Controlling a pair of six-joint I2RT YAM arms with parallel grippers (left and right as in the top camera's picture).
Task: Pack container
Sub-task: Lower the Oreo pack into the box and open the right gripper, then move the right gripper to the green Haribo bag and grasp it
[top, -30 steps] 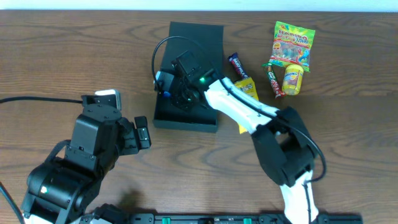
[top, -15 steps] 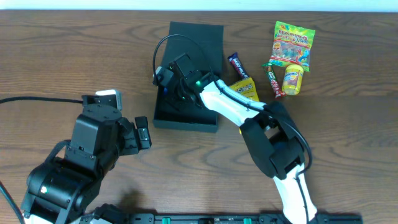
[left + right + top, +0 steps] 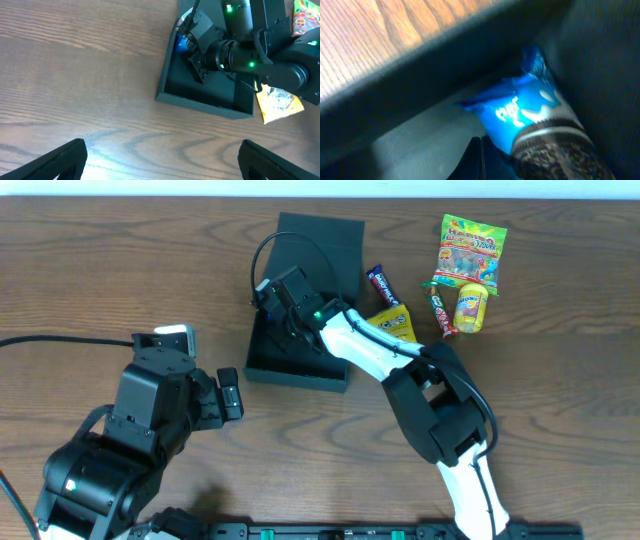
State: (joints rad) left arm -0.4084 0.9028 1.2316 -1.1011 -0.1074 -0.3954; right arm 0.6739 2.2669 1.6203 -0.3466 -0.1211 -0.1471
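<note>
Inside container (image 3: 298,373): blue snack pkt (image 3: 520,112).

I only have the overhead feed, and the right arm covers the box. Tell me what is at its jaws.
Observer: In the right wrist view, the right gripper appears shut and empty beside a blue packet with white lettering and a dark cookie picture.
Operator: Say where that sits in the container.
Observer: It is low inside the container, close against one wall.
Operator: Report the left arm's jaws.
Observer: In the left wrist view, the left gripper is wide open with nothing between the jaws. It is over bare table, short of the container.
</note>
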